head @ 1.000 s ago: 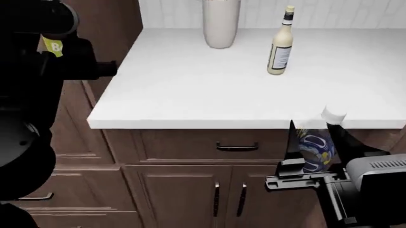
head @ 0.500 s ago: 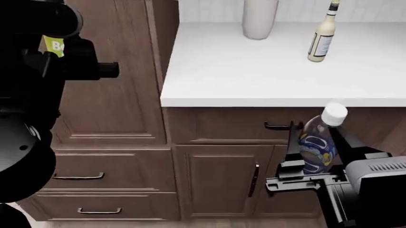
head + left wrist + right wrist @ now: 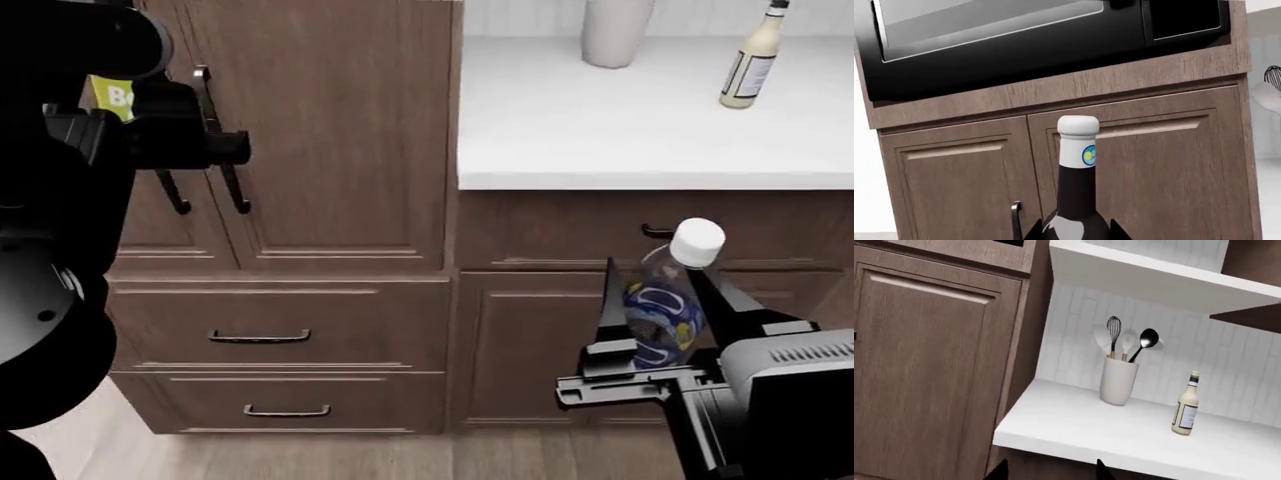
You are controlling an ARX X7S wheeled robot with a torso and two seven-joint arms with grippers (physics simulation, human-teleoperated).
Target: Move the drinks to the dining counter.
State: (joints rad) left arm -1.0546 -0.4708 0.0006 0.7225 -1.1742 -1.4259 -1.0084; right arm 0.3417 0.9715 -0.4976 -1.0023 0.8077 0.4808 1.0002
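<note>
My left gripper (image 3: 1076,233) is shut on the small dark bottle (image 3: 1077,200), whose white-capped neck stands upright between the fingertips. In the head view only its yellow-green label (image 3: 110,97) peeks out past my black left arm. My right gripper (image 3: 661,305) holds the clear plastic bottle (image 3: 665,315), with blue label and white cap, upright in front of the lower cabinet doors. The tall cream bottle (image 3: 749,56) (image 3: 1185,405) stands on the white-topped cabinet (image 3: 601,130), away from both grippers. The right wrist view shows only that gripper's two fingertips (image 3: 1102,469), not the clear bottle. The dining counter is out of view.
A pale utensil holder (image 3: 1118,380) with a whisk and spoons stands on the white top (image 3: 1134,432), left of the cream bottle. Tall brown cabinet doors with black handles (image 3: 238,190) and drawers (image 3: 260,338) fill the left. A black oven (image 3: 1021,40) sits above wooden doors.
The head view has swung left: the white top and cream bottle slid to the upper right, and the tall cabinet and drawers came into view. Both grippers still hold their bottles.
</note>
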